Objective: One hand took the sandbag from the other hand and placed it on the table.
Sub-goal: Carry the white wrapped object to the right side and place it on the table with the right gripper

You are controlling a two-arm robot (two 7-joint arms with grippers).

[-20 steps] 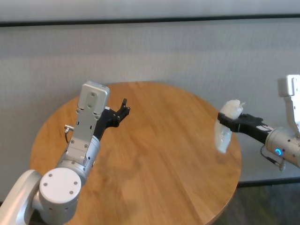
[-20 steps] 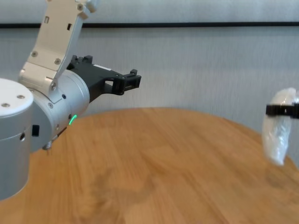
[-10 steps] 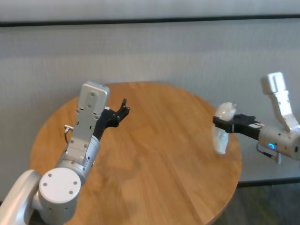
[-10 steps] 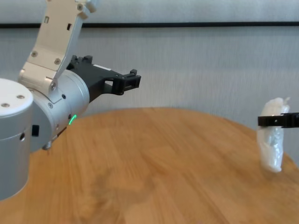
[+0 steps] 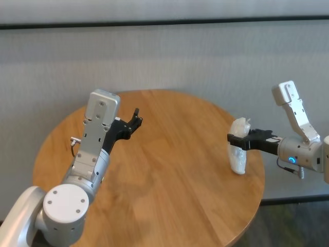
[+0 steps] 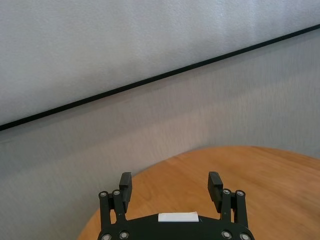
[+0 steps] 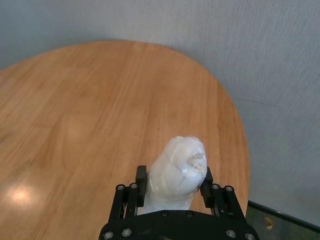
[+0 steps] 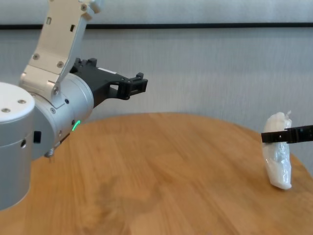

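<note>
Above the counter's (image 5: 169,154) left part, the left end effector (image 5: 134,119) hangs clear of the wood with its fingers spread wide and nothing between them; it looks parked out of the way, probably so the other arm can work alone. Its own wrist view confirms the empty gap, with only wall and the counter's far rim beyond.

Near the counter's right edge, the right end effector (image 5: 237,140) is clamped on the upper part of the sandbag (image 5: 238,154), which hangs upright below the fingers. Gripping it high likely lets the bottom meet the wood first. The chest view shows the bag's lower end at or just above the surface; contact cannot be confirmed. The right wrist view also shows the bag's twisted tip poking up between the closed fingers.
</note>
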